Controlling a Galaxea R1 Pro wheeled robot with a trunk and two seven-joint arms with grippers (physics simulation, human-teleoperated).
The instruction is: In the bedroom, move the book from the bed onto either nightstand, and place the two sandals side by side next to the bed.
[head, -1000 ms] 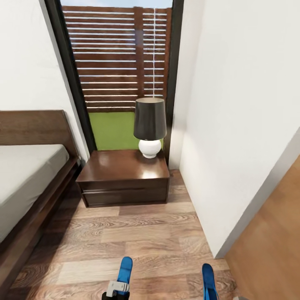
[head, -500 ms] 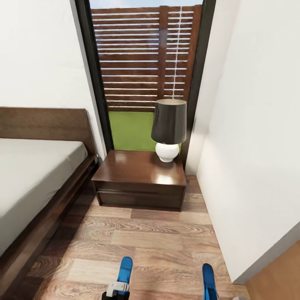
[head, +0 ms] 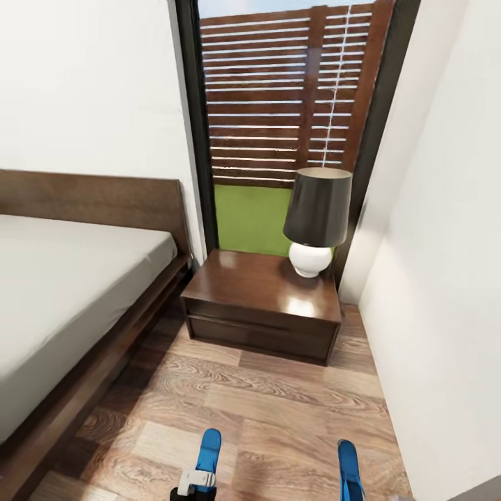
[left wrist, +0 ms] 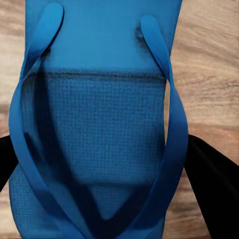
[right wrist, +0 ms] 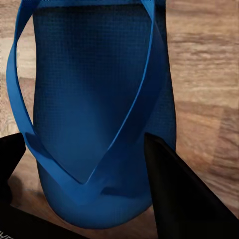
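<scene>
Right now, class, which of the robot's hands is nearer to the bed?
Left. The left hand, holding a sandal, is nearer the bed; the right hand's sandal lies further away, towards the wall.

The head camera looks forward and down from standing height across the plank floor [head: 278,410] toward the nightstand [head: 264,306], the window [head: 292,104] and the bed [head: 62,292] at its left. Each wrist camera sits very close behind a blue sandal, the left sandal [left wrist: 99,124] and the right sandal [right wrist: 94,114], facing down onto that same floor. All three views share the sandals and the floor.
</scene>
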